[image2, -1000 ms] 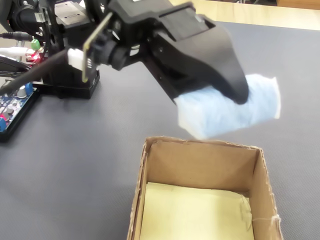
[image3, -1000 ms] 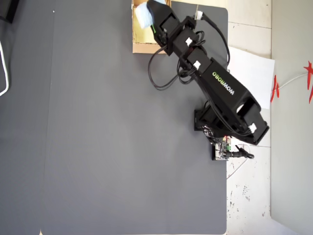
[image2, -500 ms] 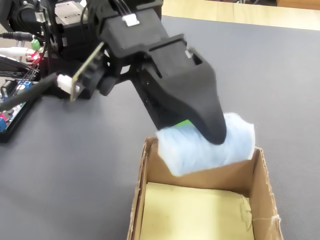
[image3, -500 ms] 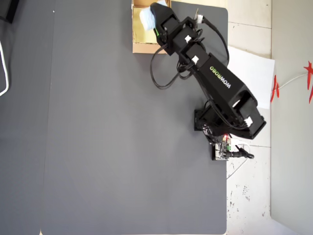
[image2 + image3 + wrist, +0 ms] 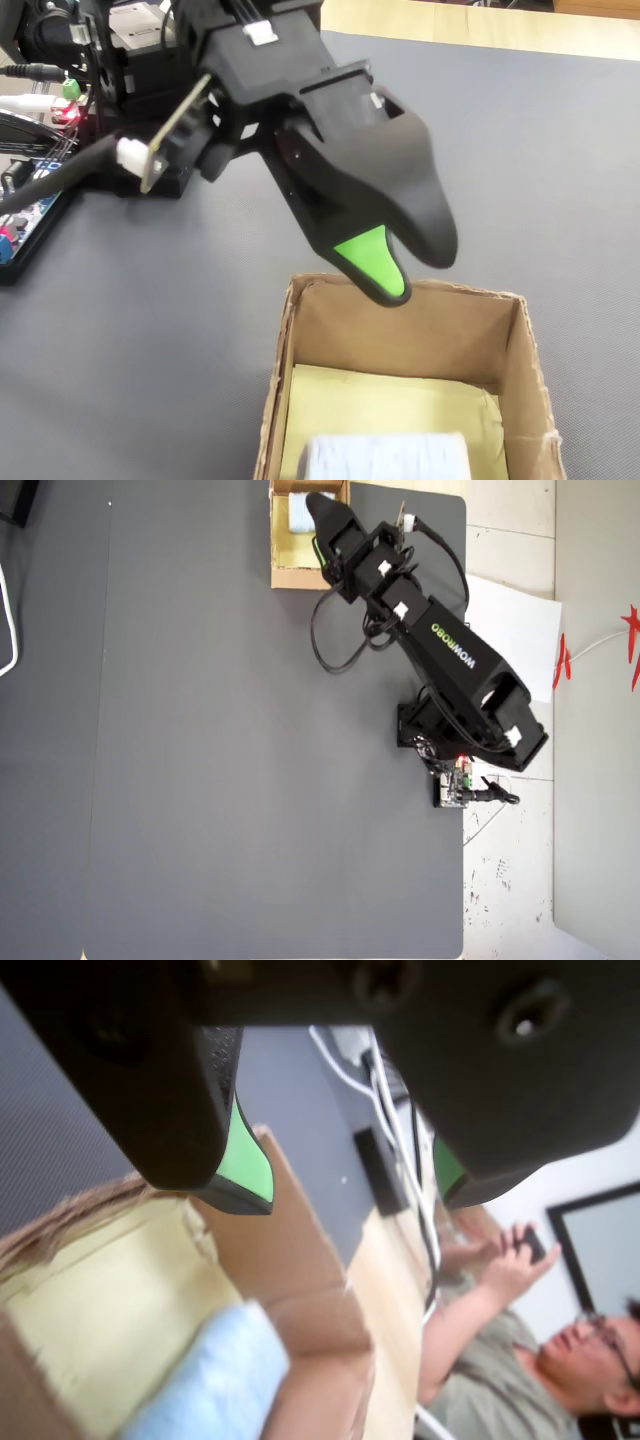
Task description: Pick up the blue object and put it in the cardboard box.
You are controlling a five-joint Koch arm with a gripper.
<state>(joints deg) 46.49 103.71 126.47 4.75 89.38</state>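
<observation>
One ribbed blue object (image 5: 385,457) boxed

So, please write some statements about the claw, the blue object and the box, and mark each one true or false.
1. The blue object lies inside the cardboard box. True.
2. The claw grips the blue object. False: it is open and empty, above the box.
3. The box has a pale yellowish floor. True.
4. In the overhead view the box sits at the bottom edge. False: it sits at the top edge.
</observation>
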